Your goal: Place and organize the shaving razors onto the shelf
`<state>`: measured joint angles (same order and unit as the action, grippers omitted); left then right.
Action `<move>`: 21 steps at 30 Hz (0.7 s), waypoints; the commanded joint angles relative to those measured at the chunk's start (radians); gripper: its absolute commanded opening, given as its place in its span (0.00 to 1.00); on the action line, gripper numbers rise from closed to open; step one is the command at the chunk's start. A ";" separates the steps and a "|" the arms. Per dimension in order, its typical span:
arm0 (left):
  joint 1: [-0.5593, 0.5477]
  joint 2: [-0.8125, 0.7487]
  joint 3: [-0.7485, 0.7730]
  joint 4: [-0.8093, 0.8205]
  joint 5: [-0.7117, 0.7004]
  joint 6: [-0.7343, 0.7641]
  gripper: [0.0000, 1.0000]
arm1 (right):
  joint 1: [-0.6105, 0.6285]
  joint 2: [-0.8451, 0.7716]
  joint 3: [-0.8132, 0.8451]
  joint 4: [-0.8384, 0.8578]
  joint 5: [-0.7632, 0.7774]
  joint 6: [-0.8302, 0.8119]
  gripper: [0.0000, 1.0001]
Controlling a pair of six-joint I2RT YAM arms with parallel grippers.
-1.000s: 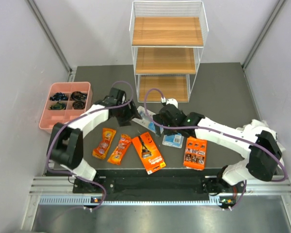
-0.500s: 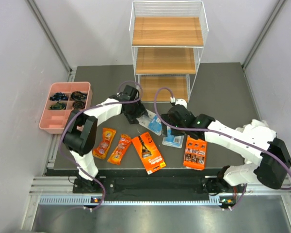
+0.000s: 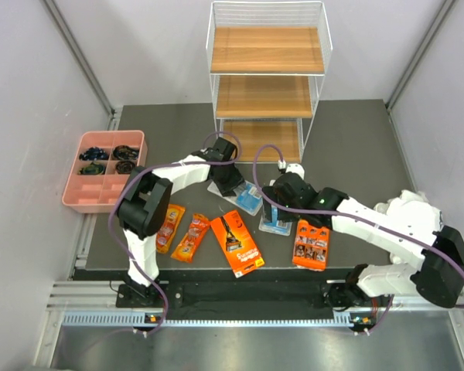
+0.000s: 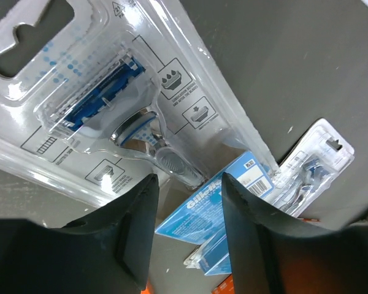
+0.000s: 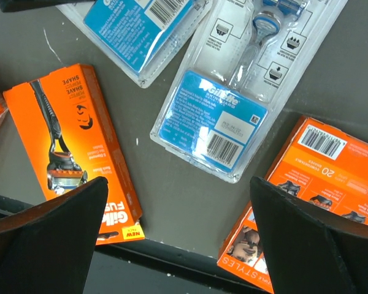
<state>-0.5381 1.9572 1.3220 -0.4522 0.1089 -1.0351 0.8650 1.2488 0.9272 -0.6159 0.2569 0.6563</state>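
The razor packs lie on the dark table in front of the shelf (image 3: pixel 267 77). My left gripper (image 3: pixel 233 184) is open, low over a clear-and-blue blister card (image 3: pixel 246 195); in the left wrist view the fingers (image 4: pixel 230 202) frame that card's blue end (image 4: pixel 214 202). My right gripper (image 3: pixel 272 209) is wide open above the second blister card (image 3: pixel 277 224), which shows in the right wrist view (image 5: pixel 224 116). Two orange pouches (image 3: pixel 167 226), the long orange-black box (image 3: pixel 237 243) and the orange card (image 3: pixel 311 243) lie nearer the front edge.
A pink compartment tray (image 3: pixel 71 189) with small dark items stands at the left. The shelf's three wooden boards are bare. The long box (image 5: pixel 73 147) and the orange card (image 5: pixel 300 196) flank my right gripper (image 5: pixel 178 182). The table's front edge is just beyond them.
My left arm has swung right and stretched out, so its gripper now sits over the first blister card. My right gripper has drawn back to the right, over the second blister card.
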 commanded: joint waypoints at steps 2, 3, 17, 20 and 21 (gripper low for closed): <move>-0.005 0.045 0.003 0.007 -0.049 -0.019 0.48 | -0.015 -0.046 -0.016 0.013 0.008 0.017 0.99; -0.005 0.049 0.000 0.004 -0.051 -0.022 0.48 | -0.015 -0.046 -0.018 0.015 0.005 0.019 0.99; -0.006 -0.096 -0.106 0.083 -0.207 -0.082 0.61 | -0.015 -0.066 -0.067 0.021 -0.015 0.035 0.99; -0.003 -0.101 -0.112 0.072 -0.230 -0.089 0.59 | -0.014 -0.063 -0.074 0.027 -0.022 0.039 0.99; -0.003 -0.095 -0.107 0.070 -0.229 -0.088 0.59 | -0.015 -0.061 -0.074 0.027 -0.024 0.042 0.99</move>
<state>-0.5457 1.8885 1.2297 -0.3668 -0.0368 -1.1091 0.8604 1.2064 0.8558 -0.6147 0.2401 0.6811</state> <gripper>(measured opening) 0.592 0.987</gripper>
